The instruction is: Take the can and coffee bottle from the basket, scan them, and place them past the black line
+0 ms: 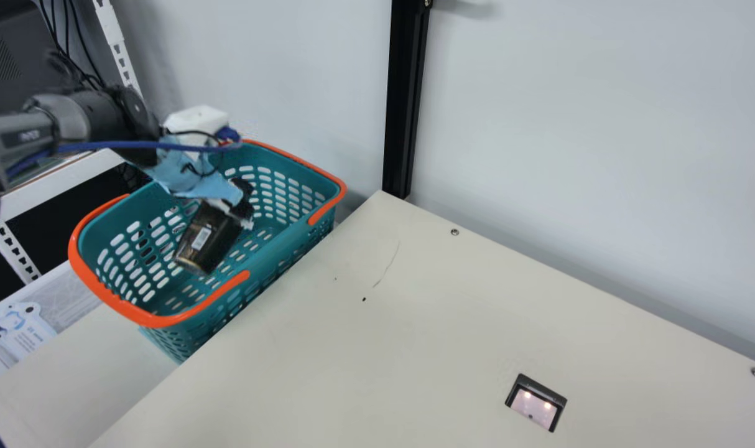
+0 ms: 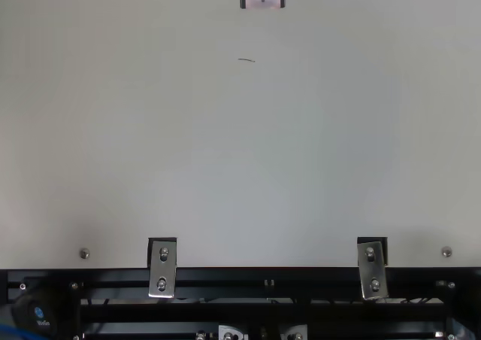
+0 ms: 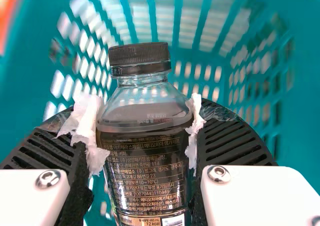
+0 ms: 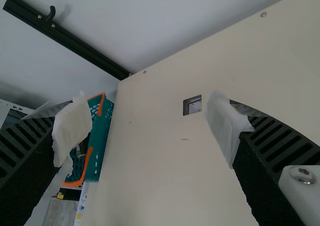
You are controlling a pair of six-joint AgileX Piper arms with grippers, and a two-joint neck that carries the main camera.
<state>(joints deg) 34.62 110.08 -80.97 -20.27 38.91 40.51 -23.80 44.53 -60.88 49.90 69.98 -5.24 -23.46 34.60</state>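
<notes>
In the main view my left gripper (image 1: 242, 202) reaches down into the teal basket (image 1: 296, 233), shut on the dark coffee bottle (image 1: 206, 239). The bottle is tilted within the basket's opening, a white barcode label on its side. Seen from the left wrist, the padded fingers of my left gripper (image 3: 145, 136) press both sides of the bottle (image 3: 145, 158) below its black cap. In the right wrist view my right gripper (image 4: 142, 128) stands open with nothing between its fingers, and the basket (image 4: 102, 151) lies farther off.
A small scanner with lit window (image 1: 536, 401) is set in the cream table (image 1: 377, 361). The basket has orange handles (image 1: 119, 305) and stands against the table's left edge. Behind are a grey wall and a black post (image 1: 405, 99); a white shelf rack is at far left.
</notes>
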